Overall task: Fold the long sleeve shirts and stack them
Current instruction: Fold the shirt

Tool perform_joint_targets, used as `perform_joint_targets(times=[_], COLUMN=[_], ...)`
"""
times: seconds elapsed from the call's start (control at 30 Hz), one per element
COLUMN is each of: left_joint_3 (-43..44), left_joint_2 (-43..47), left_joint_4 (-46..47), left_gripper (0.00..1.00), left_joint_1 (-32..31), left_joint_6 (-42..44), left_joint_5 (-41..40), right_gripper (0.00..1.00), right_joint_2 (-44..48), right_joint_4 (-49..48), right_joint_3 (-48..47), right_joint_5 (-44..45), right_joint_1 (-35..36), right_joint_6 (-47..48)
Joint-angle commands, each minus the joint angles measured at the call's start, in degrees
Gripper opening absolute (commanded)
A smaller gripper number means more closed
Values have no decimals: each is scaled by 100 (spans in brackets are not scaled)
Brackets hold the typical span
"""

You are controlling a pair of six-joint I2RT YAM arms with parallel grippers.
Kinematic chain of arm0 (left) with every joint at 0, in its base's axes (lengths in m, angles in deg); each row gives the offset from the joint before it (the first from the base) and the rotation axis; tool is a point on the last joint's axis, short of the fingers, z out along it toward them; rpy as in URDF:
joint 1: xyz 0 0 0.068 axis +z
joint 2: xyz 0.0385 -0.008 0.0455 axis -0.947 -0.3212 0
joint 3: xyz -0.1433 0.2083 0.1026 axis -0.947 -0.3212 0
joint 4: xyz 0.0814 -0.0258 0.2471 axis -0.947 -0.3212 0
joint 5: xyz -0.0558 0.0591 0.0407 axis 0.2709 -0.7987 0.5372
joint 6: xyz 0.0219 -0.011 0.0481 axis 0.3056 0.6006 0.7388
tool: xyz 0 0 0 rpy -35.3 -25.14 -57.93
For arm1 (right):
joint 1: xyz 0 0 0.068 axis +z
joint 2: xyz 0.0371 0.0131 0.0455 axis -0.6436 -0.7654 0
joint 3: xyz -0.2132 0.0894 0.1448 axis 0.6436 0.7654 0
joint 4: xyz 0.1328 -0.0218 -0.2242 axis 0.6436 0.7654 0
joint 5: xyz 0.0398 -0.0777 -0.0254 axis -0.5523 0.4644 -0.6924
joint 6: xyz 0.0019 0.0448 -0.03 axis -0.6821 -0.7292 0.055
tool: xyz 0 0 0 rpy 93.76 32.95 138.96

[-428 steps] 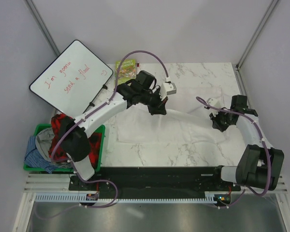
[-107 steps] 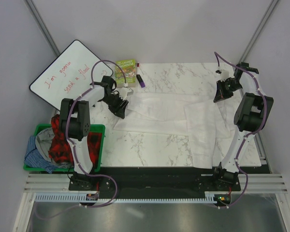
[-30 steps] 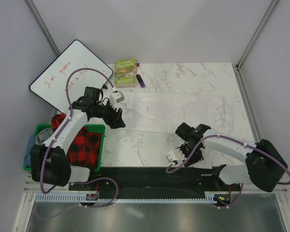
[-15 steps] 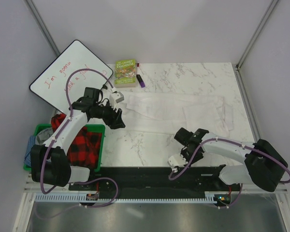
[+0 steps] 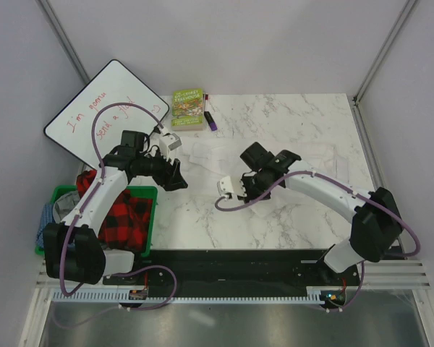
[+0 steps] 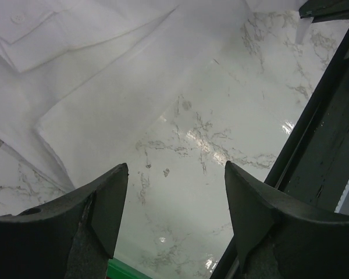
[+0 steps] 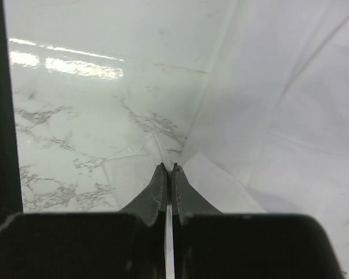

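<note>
Overhead view of a white marble table [image 5: 289,228] with two robot arms bolted at its near edge, at 6 o'clock. A plain white long sleeve shirt [image 5: 211,154] lies spread and rumpled across the middle of the table, running from the centre out toward 2 o'clock. The right arm bends in from 4 o'clock to the centre of the table, and the right gripper [image 5: 252,189] is raised above the near edge of the cloth. In its wrist camera the two dark fingers are pressed together with a thin fold of the white shirt [image 7: 291,116] pinched between their tips [image 7: 167,174], and marble shows to the left of that fold. The left arm reaches from 7 o'clock toward 9 o'clock, and the left gripper [image 5: 178,178] hangs near the shirt's left end. Its wrist camera shows the jaws spread wide and holding nothing [image 6: 175,167], with bare marble between them and a folded part of the shirt [image 6: 93,87] lying further out, toward 11 o'clock in that view. A green book [image 5: 189,107] sits at the far edge of the table at 11 o'clock, with a small purple marker [image 5: 210,121] just beside it. A whiteboard [image 5: 105,112] with red handwriting leans at 10 o'clock. A green bin [image 5: 152,217] at 8 o'clock, off the table's left side, holds red and black plaid cloth [image 5: 123,223].
</note>
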Motion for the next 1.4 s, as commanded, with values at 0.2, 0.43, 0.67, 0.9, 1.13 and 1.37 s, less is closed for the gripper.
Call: perform_joint_targets(times=[0.2, 0.43, 0.67, 0.9, 1.13, 1.37], left_joint_3=[-77, -164, -244, -270, -147, 598], left_joint_2=[24, -232, -249, -319, -548, -1399], left_joint_4=[814, 857, 866, 823, 770, 796], left_gripper=[79, 79, 79, 79, 79, 73], left_joint_1=[350, 430, 509, 561, 561, 351], left_joint_6=[-1356, -1515, -1454, -1392, -1418, -1673], left_joint_5=[404, 440, 343, 168, 89, -60], right_gripper=[0, 0, 0, 1, 40, 62], right_joint_2=[-2252, -3298, -3940, -4239, -4012, -2984], right_joint_4=[-221, -440, -819, -1512, -1813, -1313], right_joint_3=[-2648, -3773, -4468, -4706, -4706, -4021], right_joint_5=[-515, -269, -49, 224, -433, -831], right_joint_1=[-682, -752, -752, -752, -909, -1709], right_joint_6=[-1696, -2303, -2962, -3751, -4455, -4362])
